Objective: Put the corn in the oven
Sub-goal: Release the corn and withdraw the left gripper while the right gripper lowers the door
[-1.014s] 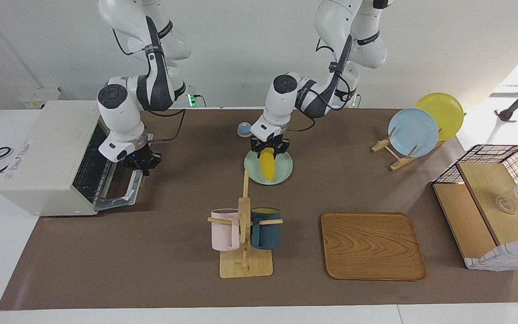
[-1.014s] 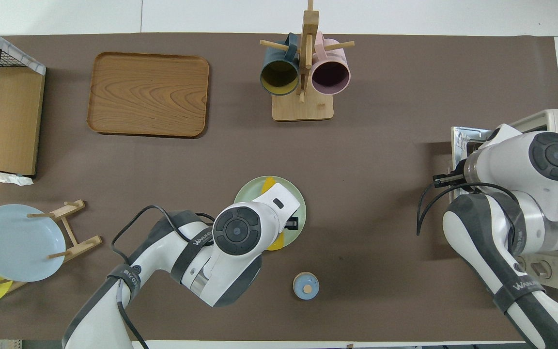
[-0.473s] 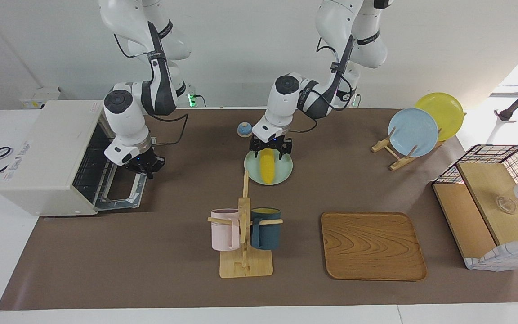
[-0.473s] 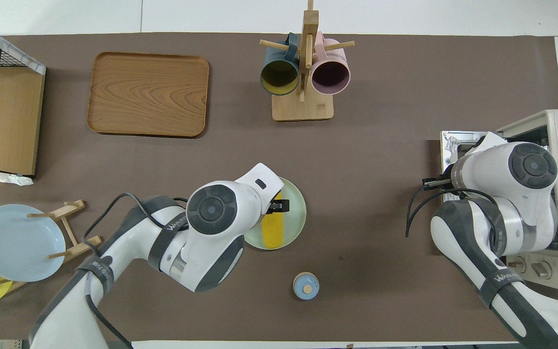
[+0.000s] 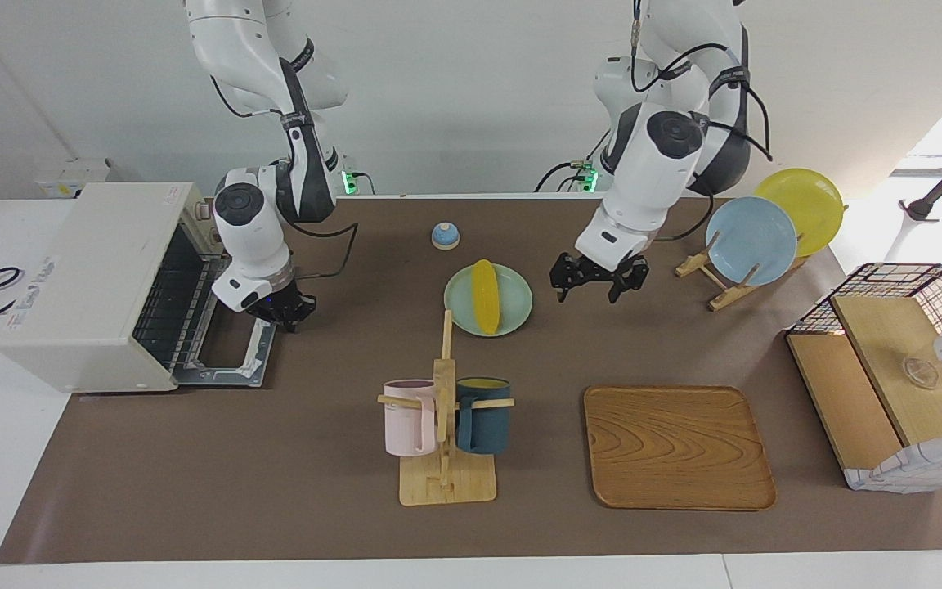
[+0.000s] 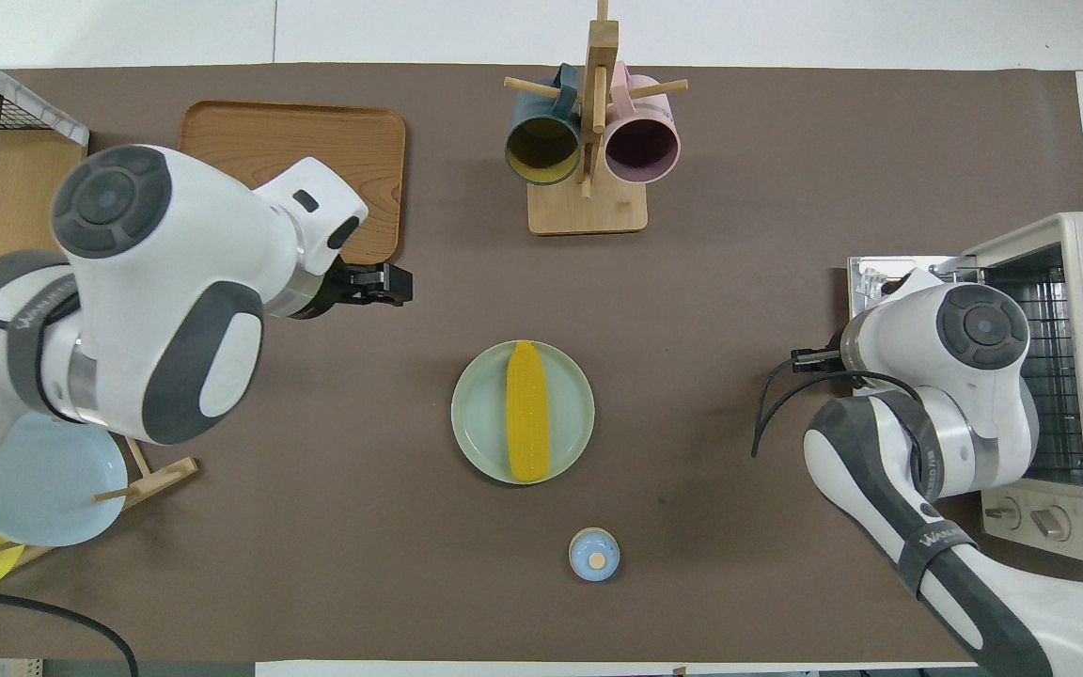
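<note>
Both grippers are mine: left gripper hangs spread wide and empty over bare tabletop; right gripper, fingertips together, hovers low over the mat just past the oven door's outer edge; corn lies on the green plate

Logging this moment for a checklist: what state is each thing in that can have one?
Bright yellow corn cob: lying flat on the pale green round plate, ungripped.
Off-white toaster oven: door dropped open, wire rack bare.
Left gripper: open, empty, over the brown mat beside the plate.
Right gripper: shut, empty, just beyond the open door's outer edge.
Pink mug, dark blue mug: hanging on the wooden rack.
</note>
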Tool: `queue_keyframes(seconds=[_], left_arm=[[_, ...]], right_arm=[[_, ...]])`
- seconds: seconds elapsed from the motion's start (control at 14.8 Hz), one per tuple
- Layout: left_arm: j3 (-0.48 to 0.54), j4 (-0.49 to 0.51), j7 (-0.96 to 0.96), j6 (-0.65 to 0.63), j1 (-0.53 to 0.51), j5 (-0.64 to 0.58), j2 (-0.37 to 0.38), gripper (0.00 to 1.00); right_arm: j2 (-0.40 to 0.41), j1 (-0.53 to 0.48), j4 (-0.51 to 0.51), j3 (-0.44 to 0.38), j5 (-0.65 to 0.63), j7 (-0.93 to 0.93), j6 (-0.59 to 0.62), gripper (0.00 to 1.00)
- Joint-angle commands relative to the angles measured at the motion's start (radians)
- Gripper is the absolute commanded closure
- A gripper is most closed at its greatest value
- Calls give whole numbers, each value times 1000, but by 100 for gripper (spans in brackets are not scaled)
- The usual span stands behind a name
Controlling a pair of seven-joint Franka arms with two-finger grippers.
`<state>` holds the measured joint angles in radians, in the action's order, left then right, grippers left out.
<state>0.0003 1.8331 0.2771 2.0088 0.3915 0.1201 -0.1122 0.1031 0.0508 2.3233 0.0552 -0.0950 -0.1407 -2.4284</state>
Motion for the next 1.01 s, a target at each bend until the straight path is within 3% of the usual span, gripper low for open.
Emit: queue_keyframes(seconds=[0.0, 0.07, 0.2, 0.34, 0.74, 0.95], left_arm=[[-11, -89, -134, -119, -101, 3, 2, 0], [-9, -110, -154, -152, -129, 3, 5, 0], [-9, -133, -189, -209, -186, -11, 35, 0], [-11, -135, -216, -263, -215, -66, 77, 0], [-11, -127, -208, -447, -218, -149, 167, 0], [-11, -123, -200, -464, -221, -145, 181, 0]], right_arm=[[-8, 87, -44, -5, 30, -100, 53, 70], [-10, 119, -71, -5, 31, -129, 92, 56], [-8, 182, -161, -5, 31, -181, 207, 46], [9, 256, -252, -5, 31, -250, 291, 46], [88, 472, -438, -5, 37, -466, 336, 45], [272, 598, -677, -5, 26, -667, 402, 44]])
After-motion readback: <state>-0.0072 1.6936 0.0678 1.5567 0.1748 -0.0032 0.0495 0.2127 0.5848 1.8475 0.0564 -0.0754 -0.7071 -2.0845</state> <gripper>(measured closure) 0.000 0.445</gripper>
